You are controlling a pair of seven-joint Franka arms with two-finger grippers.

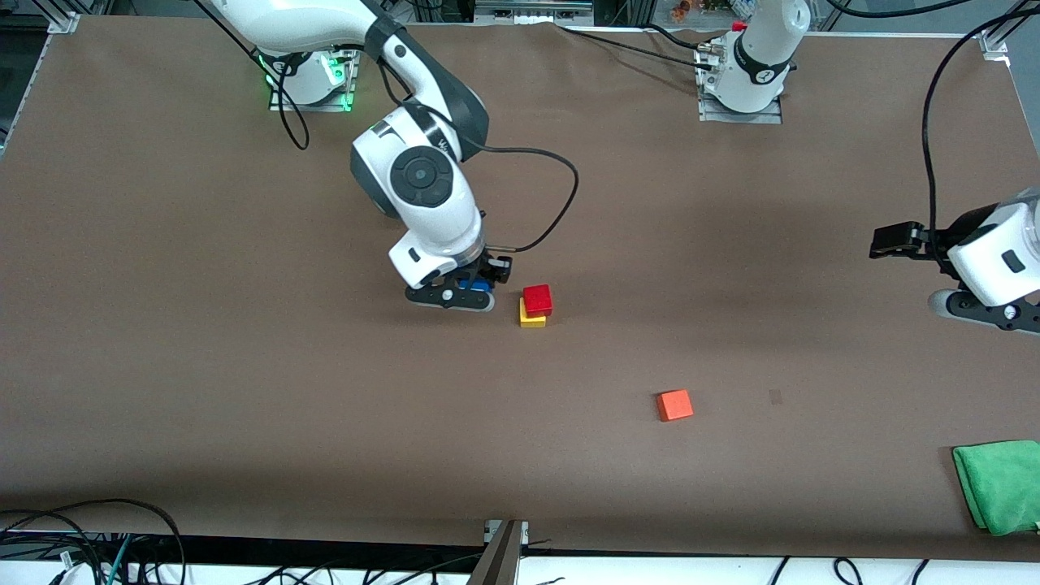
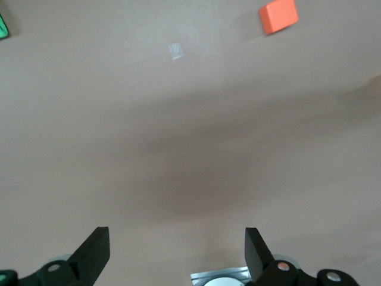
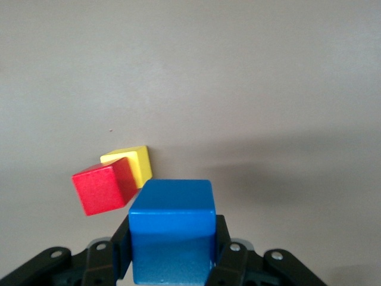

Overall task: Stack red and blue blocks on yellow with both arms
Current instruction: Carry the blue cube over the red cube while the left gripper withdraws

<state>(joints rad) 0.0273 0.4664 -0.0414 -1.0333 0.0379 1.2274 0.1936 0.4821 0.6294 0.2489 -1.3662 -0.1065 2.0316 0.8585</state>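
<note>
Brown table covering (image 1: 244, 366) fills the frame. One green folded cloth (image 1: 1001, 485) lies lower right, one orange-red cube (image 1: 675, 405) below centre. Mid-frame, one crimson red cube (image 1: 538, 299) sits askew on one yellow cube (image 1: 530, 319). Beside them, right gripper (image 1: 471, 286) clamps one blue cube (image 3: 171, 229). Left gripper (image 2: 177, 253) moves at the right edge, jaws apart.
</note>
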